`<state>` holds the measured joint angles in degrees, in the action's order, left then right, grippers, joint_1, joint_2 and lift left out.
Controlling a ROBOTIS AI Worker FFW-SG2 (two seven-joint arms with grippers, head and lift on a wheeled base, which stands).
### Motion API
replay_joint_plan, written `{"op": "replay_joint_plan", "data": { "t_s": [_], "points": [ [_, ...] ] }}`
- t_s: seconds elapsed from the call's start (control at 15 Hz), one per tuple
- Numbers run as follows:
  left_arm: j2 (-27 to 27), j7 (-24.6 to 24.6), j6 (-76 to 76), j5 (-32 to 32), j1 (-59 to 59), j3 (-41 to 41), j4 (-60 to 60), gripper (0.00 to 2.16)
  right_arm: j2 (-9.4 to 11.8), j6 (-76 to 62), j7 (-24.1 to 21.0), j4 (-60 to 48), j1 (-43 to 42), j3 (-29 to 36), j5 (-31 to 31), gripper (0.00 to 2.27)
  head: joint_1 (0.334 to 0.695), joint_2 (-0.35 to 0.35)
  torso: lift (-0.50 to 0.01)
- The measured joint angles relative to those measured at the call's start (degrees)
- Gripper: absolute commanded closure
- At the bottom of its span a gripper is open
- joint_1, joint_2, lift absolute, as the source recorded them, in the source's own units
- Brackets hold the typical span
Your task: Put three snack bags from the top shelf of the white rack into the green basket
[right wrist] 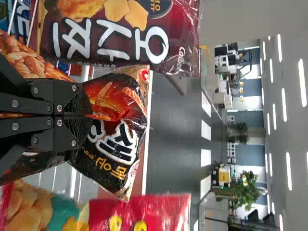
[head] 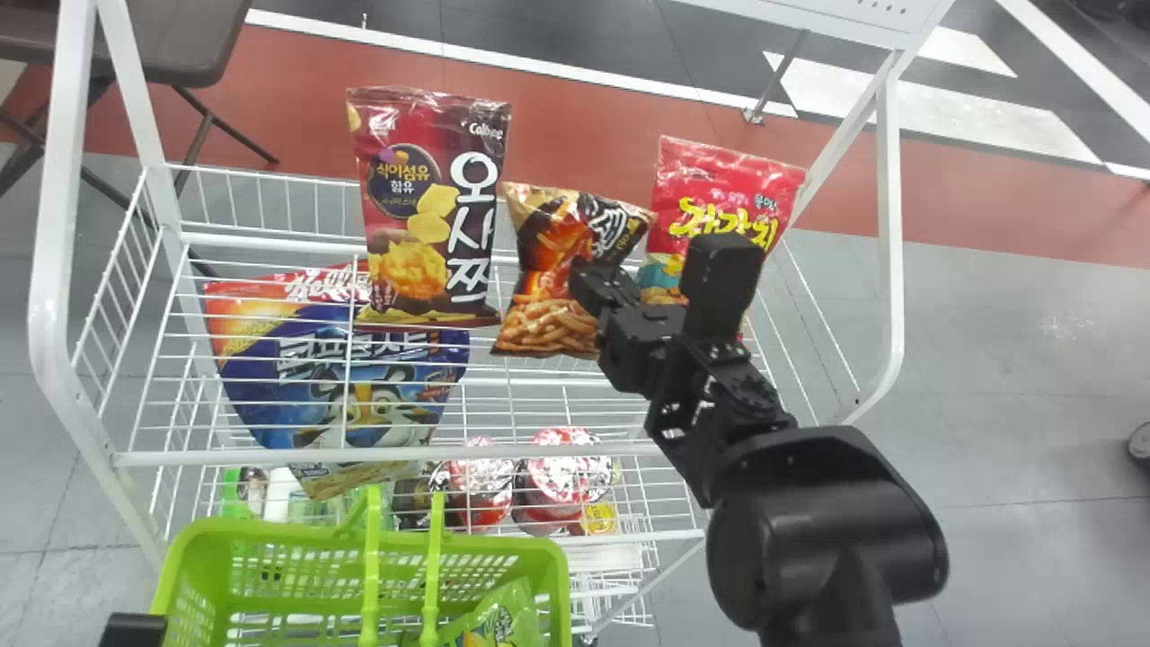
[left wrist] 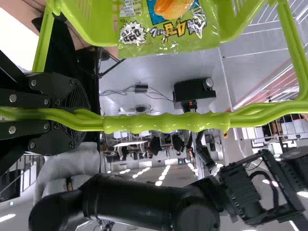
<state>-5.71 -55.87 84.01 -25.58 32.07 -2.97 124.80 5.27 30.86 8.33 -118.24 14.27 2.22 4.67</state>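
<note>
White-coated metal wire forms the rack (head: 269, 458), open-meshed, with round rails and bent tube corners. Just before its front edge, toward the left front corner in the head view: the green basket (head: 269, 532), moulded plastic, walls pierced in a fine grid, a shiny green snack bag (head: 499, 620) inside. Raised over it, a smooth wavy handle (left wrist: 166, 122), with the left gripper (left wrist: 86, 114) clenched around it. Behind the rack's front wires, a large glossy blue cereal bag (head: 296, 377), leaning at a slant. Farther back, upright at the top shelf, left of its middle, a puffed maroon bag (head: 404, 225) with a crimped top seam. Toward the shelf's right end, upright too, a crinkled red bag (head: 719, 189). Between those two, at the top shelf, an orange-and-black bag (head: 548, 314), creased and tilted, pinched in the closed fingers of the right gripper (head: 586, 279); cannot tell whether touching the shelf. Lower in the rack, smallest of all, round red-and-white cups (head: 557, 472) with shiny lids, side by side.
</note>
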Motion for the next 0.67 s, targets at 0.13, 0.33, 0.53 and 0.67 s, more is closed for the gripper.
{"op": "replay_joint_plan", "data": {
  "t_s": [0.13, 0.33, 0.53, 0.67],
  "points": [
    [0.0, -0.03, 0.16, 0.05, 0.27, 0.11, 0.59, 2.15, 0.0, -0.32, -0.41, -3.85, 3.47, 1.41, 0.11, 2.01, 0.695, -0.35, 0.0],
    [0.0, 0.22, 0.59, 0.17, 0.59, 0.64, 1.65, 2.15, 0.0, -0.46, 2.18, -12.88, 11.73, 4.14, 2.73, 2.01, 0.695, -0.35, 0.0],
    [0.02, 0.41, 0.89, 0.18, 0.65, 1.55, 2.35, 2.15, 0.0, 3.74, 5.31, -22.69, 21.7, 5.57, 4.58, 2.01, 0.695, -0.35, 0.0],
    [0.11, 0.63, 0.9, 0.14, 0.7, 1.98, 2.59, 2.15, 0.01, 12.5, 7.75, -26.46, 25.11, 6.97, 6.72, 2.01, 0.695, -0.35, 0.0]
  ]
}}
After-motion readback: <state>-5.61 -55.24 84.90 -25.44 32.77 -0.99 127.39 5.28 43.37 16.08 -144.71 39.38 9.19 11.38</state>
